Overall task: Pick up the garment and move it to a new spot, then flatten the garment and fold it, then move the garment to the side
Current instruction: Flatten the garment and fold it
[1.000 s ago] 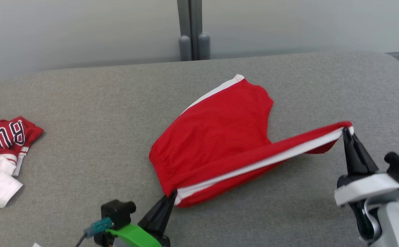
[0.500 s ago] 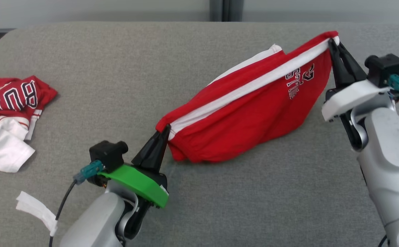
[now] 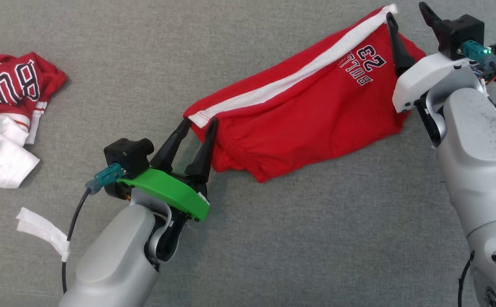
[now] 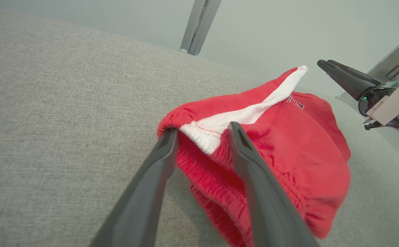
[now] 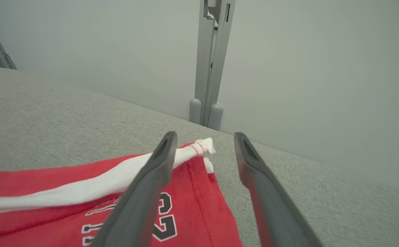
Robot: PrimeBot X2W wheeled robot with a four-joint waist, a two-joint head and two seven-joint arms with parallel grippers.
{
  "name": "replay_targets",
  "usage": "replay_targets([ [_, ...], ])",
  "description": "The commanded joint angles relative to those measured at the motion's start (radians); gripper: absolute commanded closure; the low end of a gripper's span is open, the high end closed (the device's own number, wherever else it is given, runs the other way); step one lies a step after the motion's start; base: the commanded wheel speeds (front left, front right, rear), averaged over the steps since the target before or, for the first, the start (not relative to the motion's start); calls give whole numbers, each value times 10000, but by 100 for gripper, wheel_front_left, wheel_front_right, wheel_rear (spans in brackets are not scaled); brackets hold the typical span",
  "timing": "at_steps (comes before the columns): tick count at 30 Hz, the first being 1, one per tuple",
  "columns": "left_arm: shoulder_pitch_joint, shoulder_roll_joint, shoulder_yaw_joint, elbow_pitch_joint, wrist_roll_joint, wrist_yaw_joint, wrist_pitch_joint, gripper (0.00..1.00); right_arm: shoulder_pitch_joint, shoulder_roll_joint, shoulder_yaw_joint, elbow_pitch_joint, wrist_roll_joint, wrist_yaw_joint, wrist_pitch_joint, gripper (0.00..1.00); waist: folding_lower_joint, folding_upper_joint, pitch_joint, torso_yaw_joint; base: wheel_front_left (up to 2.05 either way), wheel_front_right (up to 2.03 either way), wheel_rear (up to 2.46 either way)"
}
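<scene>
Open at the left gripper [image 3: 200, 121] [image 4: 202, 129]: two long dark fingers spread apart, gripping nothing. Between them, loose and unpinched, the waistband corner of the red shorts with a white side stripe and a dark "23" print [image 3: 307, 111] [image 4: 288, 147]. Seen from the left wrist, one finger over the red cloth, the other on the bare side.

Open too at the right gripper [image 3: 405, 10] [image 5: 205, 135], holding nothing. One finger laid across the far end of the white stripe, the other clear of the cloth. Seen from the right wrist, a small white hem tip poking into the gap, with the printed red cloth [image 5: 196, 206] below it.

Shorts down on the flat grey woven fabric surface [image 3: 316, 234], stretched slantwise from one gripper to the other, print side up, somewhat rumpled near the waistband.

Well apart, at the surface's left edge in the head view, a crumpled red and white jersey with dark lettering [image 3: 4, 115]. Near the left arm, a white strip of tape on a dark cable [image 3: 43, 232]. Behind the surface, a pale wall with a grey upright post [image 5: 208, 68].
</scene>
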Motion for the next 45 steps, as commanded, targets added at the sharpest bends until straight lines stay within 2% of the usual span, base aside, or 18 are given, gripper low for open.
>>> replay_targets([
  [1, 82, 28, 138, 65, 155, 28, -3, 0, 238, -31, -118, 40, -145, -14, -2, 0, -1, 0, 134, 66, 0, 0, 0],
  [9, 815, -128, 1156, 76, 982, 28, -3, 0, 861, -164, -847, 435, -575, -15, 0, 0, -1, 0, 22, -4, 0, 0, 0],
  [17, 1181, -374, 1738, -146, 1487, 28, -3, 0, 717, -65, -1455, 1718, -754, -15, 5, 0, -1, 0, 116, 150, 0, 0, 0],
  [18, 1205, -384, 1772, -143, 1563, 28, -3, 0, 710, -7, -1585, 2019, -684, -16, 37, 54, -1, 0, 116, 167, 0, 0, 0],
  [19, 1215, -397, 1792, -142, 1598, 28, -3, 0, 715, 45, -1681, 2240, -622, -16, 54, 100, -1, 0, 107, 180, 0, 0, 0],
  [24, 1467, -474, 2159, -116, 1984, 28, -3, 0, 942, 103, -2198, 2763, -204, -18, 37, 100, -1, 0, -206, 124, 0, 0, 0],
  [28, 1765, -589, 2709, -18, 2295, 28, -3, 0, 1510, 174, -2540, 1943, 206, -18, 17, 100, -1, 0, -627, -65, 0, 0, 0],
  [33, 2299, -690, 3164, 124, 2601, 28, -3, 0, 2990, 319, -2811, 788, 928, -18, 8, 100, -1, 0, -1270, -422, 0, 0, 0],
  [45, 3432, -847, 3642, 296, 2922, 28, -3, 0, 6098, 406, -3352, -1319, 2357, -16, 2, 100, -1, 0, -2431, -1023, 0, 0, 0],
])
